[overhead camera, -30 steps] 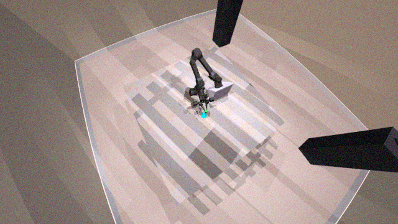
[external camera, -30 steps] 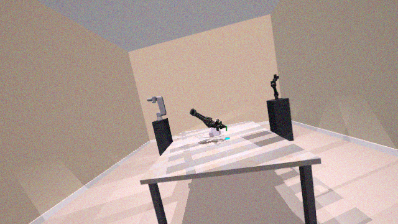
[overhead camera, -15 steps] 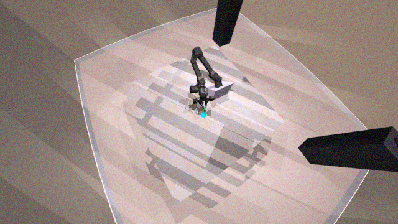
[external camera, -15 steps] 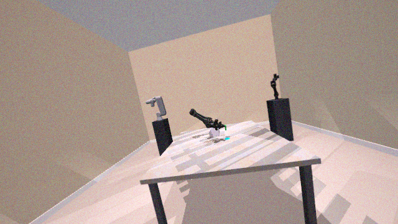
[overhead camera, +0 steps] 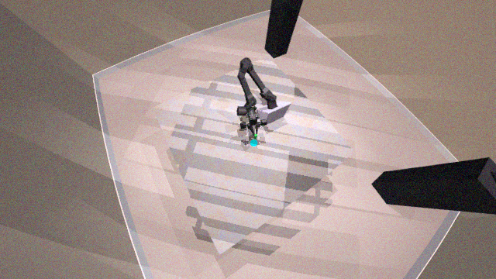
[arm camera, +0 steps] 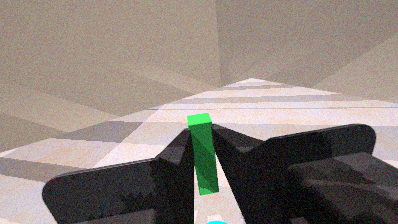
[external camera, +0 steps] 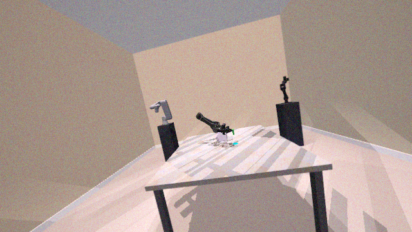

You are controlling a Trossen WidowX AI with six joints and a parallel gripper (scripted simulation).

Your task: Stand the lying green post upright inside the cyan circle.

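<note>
The green post (overhead camera: 256, 136) (external camera: 233, 132) (arm camera: 205, 160) is held near its upper end between the fingertips, close to upright, its lower end in the air. My gripper (overhead camera: 255, 134) (external camera: 232, 131) (arm camera: 200, 132) is shut on it and points nearly level, above the table. The cyan circle (overhead camera: 253, 142) (external camera: 235, 144) (arm camera: 217, 222) lies flat on the table, below the post and apart from it. In the wrist view only the circle's far edge shows at the bottom of the frame.
A pale block (overhead camera: 274, 113) (external camera: 221, 137) stands at the arm's base on the table (external camera: 238, 177). Away from the table, a grey arm (external camera: 166, 110) and another black arm (external camera: 284, 90) stand on black pedestals (external camera: 168, 141) (external camera: 290, 122).
</note>
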